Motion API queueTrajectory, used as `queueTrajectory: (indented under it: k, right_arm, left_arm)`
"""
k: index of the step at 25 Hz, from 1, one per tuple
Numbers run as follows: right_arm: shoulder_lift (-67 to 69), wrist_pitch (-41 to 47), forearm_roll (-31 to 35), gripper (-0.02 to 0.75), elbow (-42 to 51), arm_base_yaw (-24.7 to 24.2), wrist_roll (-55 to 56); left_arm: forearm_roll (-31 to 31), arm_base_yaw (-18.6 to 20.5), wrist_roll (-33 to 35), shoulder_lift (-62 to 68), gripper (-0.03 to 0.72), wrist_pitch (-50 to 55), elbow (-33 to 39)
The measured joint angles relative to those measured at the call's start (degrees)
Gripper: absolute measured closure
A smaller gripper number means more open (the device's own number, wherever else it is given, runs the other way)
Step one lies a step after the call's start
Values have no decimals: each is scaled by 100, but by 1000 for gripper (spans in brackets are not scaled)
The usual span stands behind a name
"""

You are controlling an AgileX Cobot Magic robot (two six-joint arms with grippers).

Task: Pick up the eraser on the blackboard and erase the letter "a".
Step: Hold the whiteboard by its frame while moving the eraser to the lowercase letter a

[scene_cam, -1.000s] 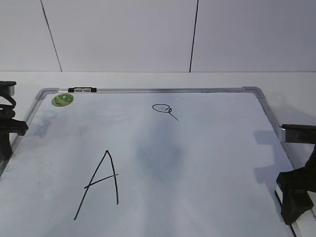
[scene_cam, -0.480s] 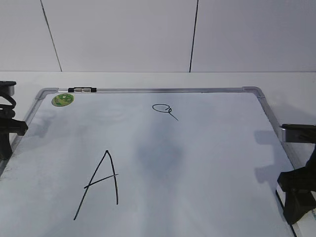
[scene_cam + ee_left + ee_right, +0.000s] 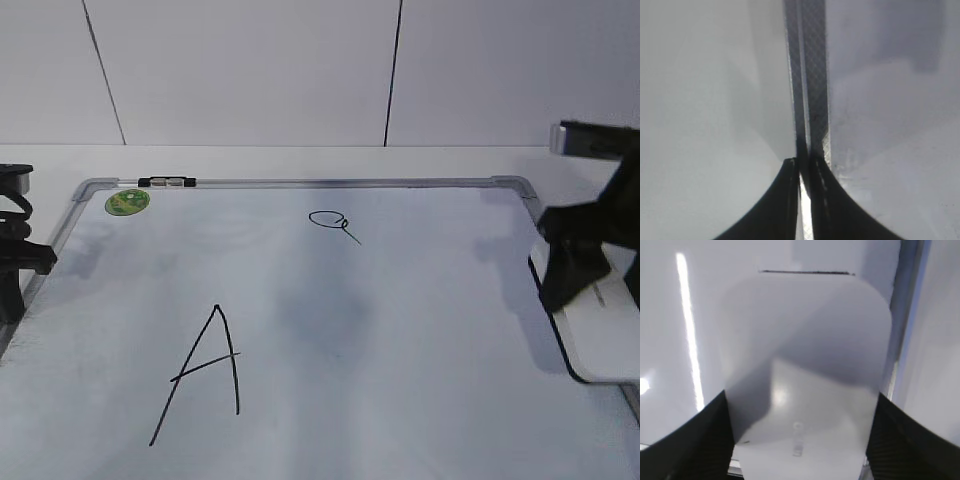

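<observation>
The white eraser (image 3: 603, 335) sits between the jaws of my right gripper (image 3: 590, 262) at the blackboard's right edge, its dark underside facing down. In the right wrist view the eraser (image 3: 805, 340) fills the space between the two black fingers (image 3: 800, 401). The small letter "a" (image 3: 330, 221) is on the blackboard (image 3: 350, 183) near the far middle, well left of the eraser. My left gripper (image 3: 14, 270) rests at the board's left edge. In the left wrist view its jaws (image 3: 804, 165) are closed over the metal frame (image 3: 807, 75).
A large capital "A" (image 3: 205, 370) is drawn at the near left. A round green sticker (image 3: 127, 201) and a thin marker (image 3: 167, 182) sit at the far left corner. A grey smudge marks the board's middle.
My right gripper has moved from the near right corner farther along the board's right edge and higher, and the white eraser now shows in its jaws. The left arm has not moved.
</observation>
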Motion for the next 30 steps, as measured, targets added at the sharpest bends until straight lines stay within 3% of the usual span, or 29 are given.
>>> queueTrajectory:
  k: [6,18,30]
  right_arm:
    - [988,80,172,203,-1542,149,22]
    - [3466,118,107,203,-4636,1049,22]
    - [4626,330,-39,204,-5923,1199,44]
  left_arm:
    - [0,0,0,0,669,0,0]
    - [0,0,0,0,669,11,-3]
    - [0,0,0,0,669,11,-3]
